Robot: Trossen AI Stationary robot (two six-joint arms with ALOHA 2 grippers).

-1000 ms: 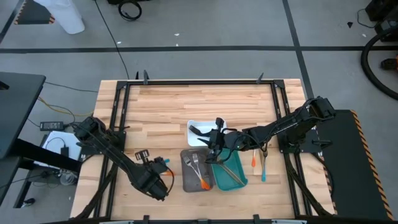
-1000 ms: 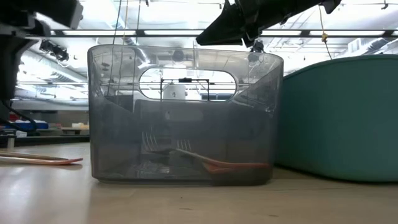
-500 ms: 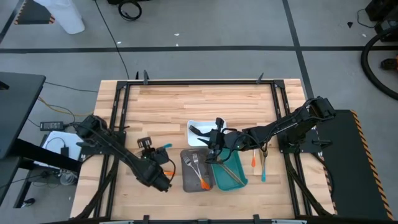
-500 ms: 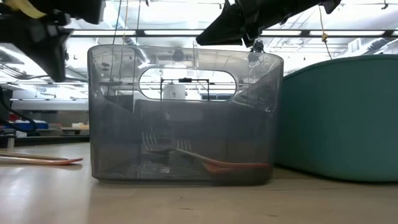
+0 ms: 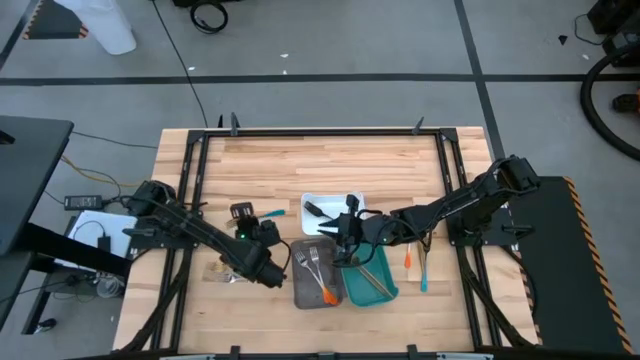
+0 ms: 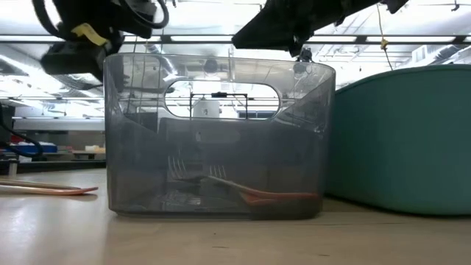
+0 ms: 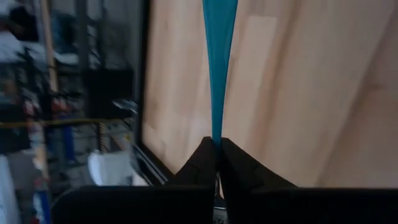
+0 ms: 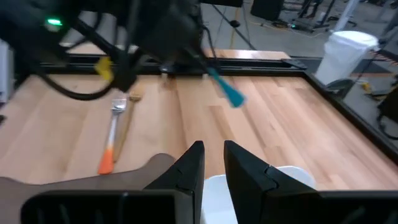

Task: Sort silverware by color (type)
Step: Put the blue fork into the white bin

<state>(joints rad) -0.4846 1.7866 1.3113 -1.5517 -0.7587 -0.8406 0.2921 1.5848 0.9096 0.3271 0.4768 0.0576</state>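
The left pincer (image 5: 258, 228) is pressed together on the handle of a teal utensil (image 7: 219, 59), which juts straight out from between its fingertips (image 7: 205, 163); in the high view the teal piece (image 5: 270, 214) shows just left of the grey tray (image 5: 303, 290), carried clear of the desk (image 5: 260, 165). Gripping it by one end with the rest held forward looks meant to let the piece be lowered lengthwise into its colour's tray, most likely the white tray behind the grey one. The right pincer (image 5: 347, 238) hovers over the trays, fingers a little apart and holding nothing, near the white tray (image 5: 312, 200); it seems to wait there without blocking the way in. Inside the grey tray lie two metal forks (image 5: 306, 262) and an orange-handled piece (image 5: 327, 291); more orange and teal pieces (image 5: 414, 262) lie on the desk right of the teal tray, and a fork with an orange handle (image 8: 113, 138) lies on the desk to the left. Against a second ago, the left arm has swung from the near left part of the desk up and rightward toward the trays, bringing the teal utensil with it, while the right arm has not moved.
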